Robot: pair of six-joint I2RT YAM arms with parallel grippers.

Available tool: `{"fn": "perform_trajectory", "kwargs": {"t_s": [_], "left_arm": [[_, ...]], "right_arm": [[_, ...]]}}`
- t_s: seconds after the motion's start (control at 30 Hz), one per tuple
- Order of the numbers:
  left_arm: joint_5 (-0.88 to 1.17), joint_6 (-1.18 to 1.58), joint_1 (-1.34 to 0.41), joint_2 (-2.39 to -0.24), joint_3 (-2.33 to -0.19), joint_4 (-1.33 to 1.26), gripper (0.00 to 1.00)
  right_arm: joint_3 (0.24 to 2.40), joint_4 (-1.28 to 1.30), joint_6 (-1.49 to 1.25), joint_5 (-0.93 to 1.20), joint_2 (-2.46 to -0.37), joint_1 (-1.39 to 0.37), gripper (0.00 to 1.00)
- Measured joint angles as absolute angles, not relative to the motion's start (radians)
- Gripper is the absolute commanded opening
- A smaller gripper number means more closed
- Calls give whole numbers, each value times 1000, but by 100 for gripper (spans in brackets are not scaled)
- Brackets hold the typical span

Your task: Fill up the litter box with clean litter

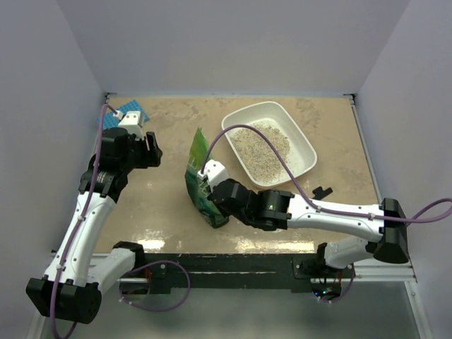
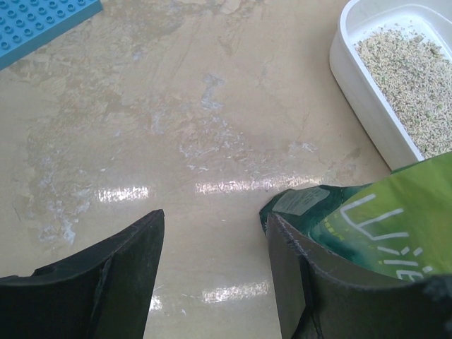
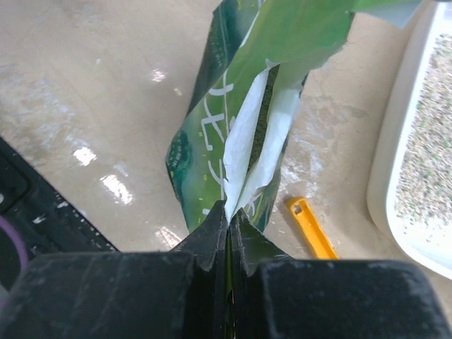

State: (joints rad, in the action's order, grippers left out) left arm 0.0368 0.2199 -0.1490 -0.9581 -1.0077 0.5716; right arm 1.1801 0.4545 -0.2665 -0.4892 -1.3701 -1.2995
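The white litter box (image 1: 306,146) sits at the back right of the table and holds a layer of pale clean litter (image 1: 260,150). It also shows in the left wrist view (image 2: 367,99) and at the right edge of the right wrist view (image 3: 390,176). My right gripper (image 3: 229,215) is shut on the edge of the green pouch bag (image 3: 212,141), which stands in the middle of the table (image 1: 200,182), left of the box. My left gripper (image 2: 212,240) is open and empty above bare table, with the bag (image 2: 381,219) just beside its right finger.
A blue gridded mat (image 1: 131,113) lies in the back left corner, also seen in the left wrist view (image 2: 35,21). An orange-yellow scoop handle (image 3: 311,227) lies on the table between the bag and the box. White walls close in the table.
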Motion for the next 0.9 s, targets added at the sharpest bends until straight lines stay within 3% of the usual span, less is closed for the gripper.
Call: {"fn": "perform_trajectory", "kwargs": {"t_s": [0.1, 0.13, 0.2, 0.4, 0.47, 0.57, 0.6, 0.7, 0.9], "left_arm": [[31, 220, -149, -954, -999, 572, 64], [30, 220, -149, -954, -998, 572, 64], [28, 220, -149, -954, -997, 571, 64], [28, 217, -149, -953, -991, 571, 64], [28, 216, -149, -953, -988, 571, 64], [28, 216, -149, -953, -983, 571, 64], [28, 216, -149, -953, -983, 571, 64], [28, 216, -149, -953, -983, 571, 64], [28, 216, -149, -953, -983, 571, 64]], "right_arm": [[1184, 468, -287, -567, -1375, -1302, 1], [1184, 475, -296, -589, -1377, -1301, 22], [1193, 492, -313, -617, -1385, -1301, 35], [1272, 498, -333, -632, -1386, -1299, 54], [1313, 513, -340, -623, -1378, -1298, 55], [1383, 536, -347, -610, -1362, -1296, 42], [1408, 543, -350, -609, -1354, -1296, 27], [1465, 567, -358, -603, -1336, -1296, 0], [1499, 606, -383, -583, -1341, -1295, 0]]}}
